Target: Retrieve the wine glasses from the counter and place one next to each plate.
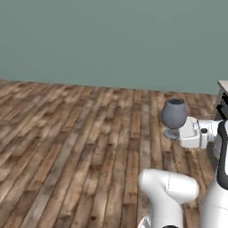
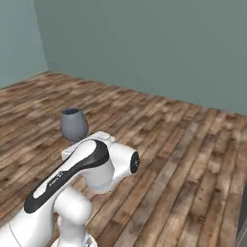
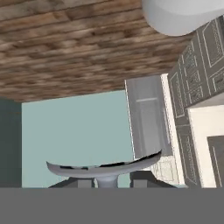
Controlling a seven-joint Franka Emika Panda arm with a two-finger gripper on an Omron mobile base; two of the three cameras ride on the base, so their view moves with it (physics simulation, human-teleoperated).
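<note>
A smoky grey-blue wine glass stands upright in the air over the wooden floor, with my gripper shut on its short stem just above the round foot. In the right base view the glass bowl rises behind my own upper arm, which hides the stem and fingers. The hand view shows the underside of the glass foot just past my gripper, with the dark fingertips on either side of the stem. The plates are out of view.
Bare plank floor spreads ahead to a teal wall. A pale worktop corner pokes in at the right edge; which top it is I cannot tell. The rolled hand view shows a steel appliance and panelled cabinet fronts.
</note>
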